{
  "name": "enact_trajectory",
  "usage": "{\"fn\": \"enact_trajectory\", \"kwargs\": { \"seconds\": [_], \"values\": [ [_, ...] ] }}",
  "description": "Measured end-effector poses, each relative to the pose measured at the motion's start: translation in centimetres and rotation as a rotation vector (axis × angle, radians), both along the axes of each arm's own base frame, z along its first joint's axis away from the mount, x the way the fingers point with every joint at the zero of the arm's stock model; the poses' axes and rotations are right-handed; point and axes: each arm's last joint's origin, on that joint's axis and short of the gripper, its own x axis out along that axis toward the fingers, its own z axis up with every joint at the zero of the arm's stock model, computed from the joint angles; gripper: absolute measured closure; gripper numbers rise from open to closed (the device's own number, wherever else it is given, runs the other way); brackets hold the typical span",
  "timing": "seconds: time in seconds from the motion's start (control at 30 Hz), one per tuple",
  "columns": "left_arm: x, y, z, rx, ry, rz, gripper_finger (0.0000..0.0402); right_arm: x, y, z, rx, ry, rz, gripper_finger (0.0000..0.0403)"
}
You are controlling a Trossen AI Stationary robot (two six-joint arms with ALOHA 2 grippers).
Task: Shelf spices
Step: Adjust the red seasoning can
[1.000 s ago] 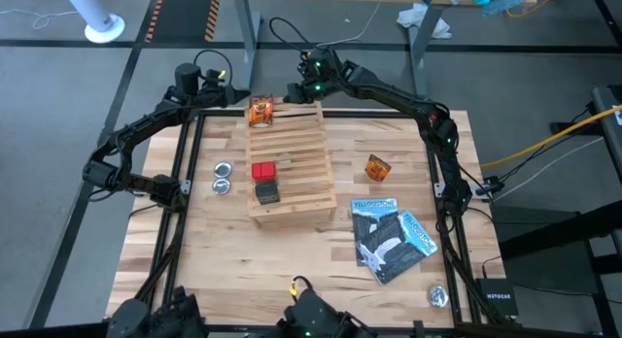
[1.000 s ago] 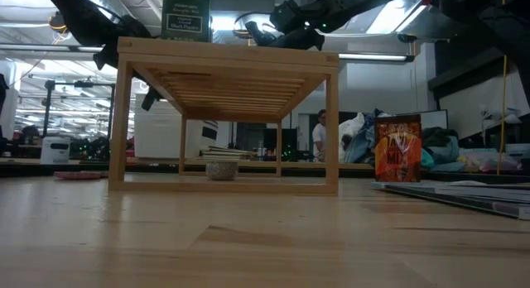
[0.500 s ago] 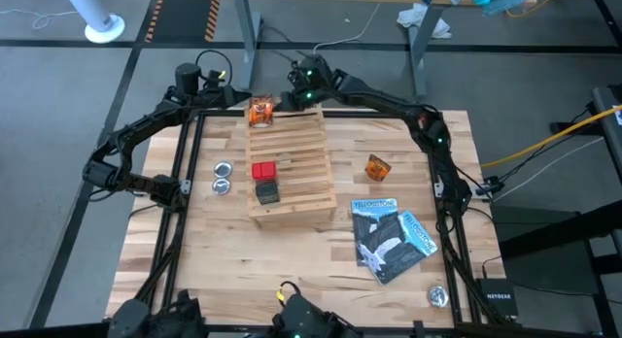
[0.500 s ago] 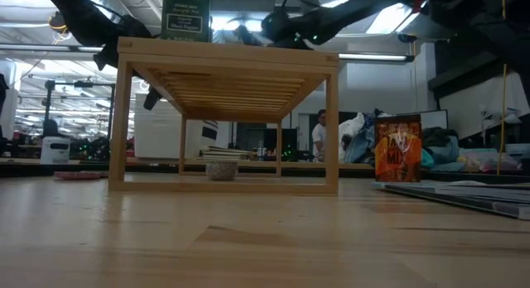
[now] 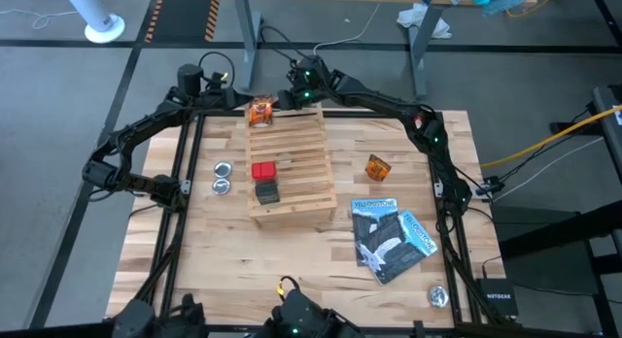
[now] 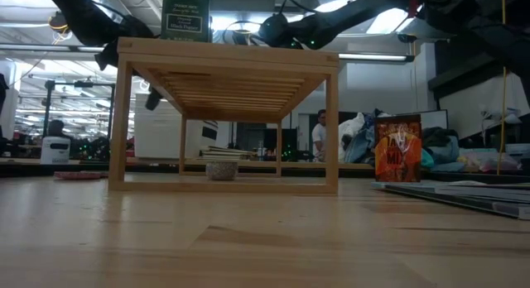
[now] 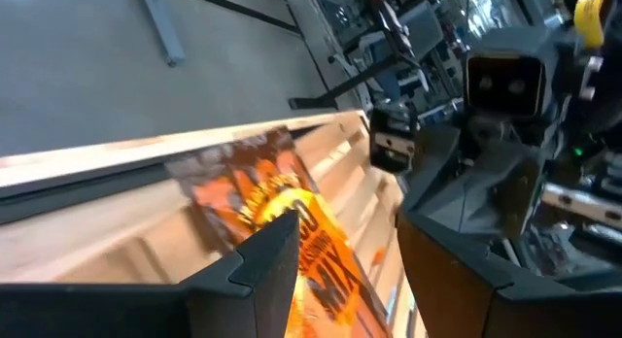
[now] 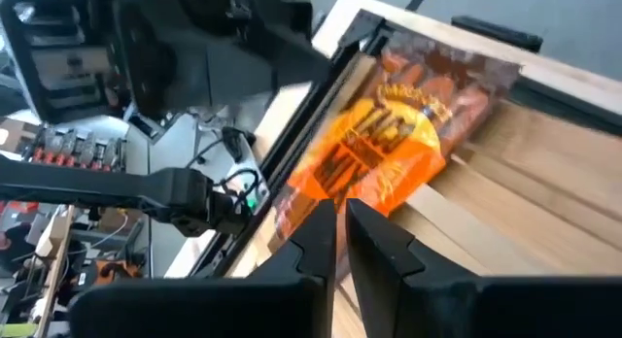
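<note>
Orange-brown packet (image 5: 259, 112) is being pinched by the left gripper (image 5: 243, 98) at the far end of the shelf (image 5: 292, 173), while the right gripper (image 5: 292, 97), clenched and empty, is being kept just beside it. Dark pepper tin with a red lid is already standing on the slats. One more packet (image 5: 378, 167) is waiting on the table (image 5: 194, 251), so the task seems roughly two-thirds done. "YELLOWSTONE" is being shown on the booklets (image 5: 389, 236).

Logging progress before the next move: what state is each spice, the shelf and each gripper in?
orange packet: on shelf's far end, left gripper around it
dark pepper tin with red lid: on shelf
second orange packet: on table, unshelved
shelf: upright
right gripper: shut, empty
</note>
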Motion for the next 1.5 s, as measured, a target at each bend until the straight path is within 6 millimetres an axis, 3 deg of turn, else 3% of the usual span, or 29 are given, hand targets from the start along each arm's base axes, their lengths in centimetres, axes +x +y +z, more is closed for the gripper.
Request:
{"fn": "enact_trajectory", "kwargs": {
  "seconds": [0.57,0.87,1.03,1.27,1.5],
  "values": [
    [2.1,-1.2,0.0,0.001,-0.007,-0.106,0.0231,0.1,0.2,0.1,0.015,-0.014,0.033,0.0370],
    [3.3,-1.8,0.4,0.285,0.037,-0.224,0.0231,0.6,0.0,1.4,-0.049,-0.150,0.067,0.0370],
    [3.6,-2.1,1.4,0.331,-0.021,-0.247,0.0231,0.7,0.2,2.3,0.055,-0.240,0.137,0.0370],
    [1.8,-5.5,5.7,0.533,-0.110,-0.342,0.0231,0.8,0.5,2.9,0.024,-0.306,0.273,0.0370],
    [-2.1,-11.7,8.0,0.604,-0.041,-0.348,0.0231,0.7,1.0,3.2,-0.026,-0.338,0.393,0.0370]
  ]
}}
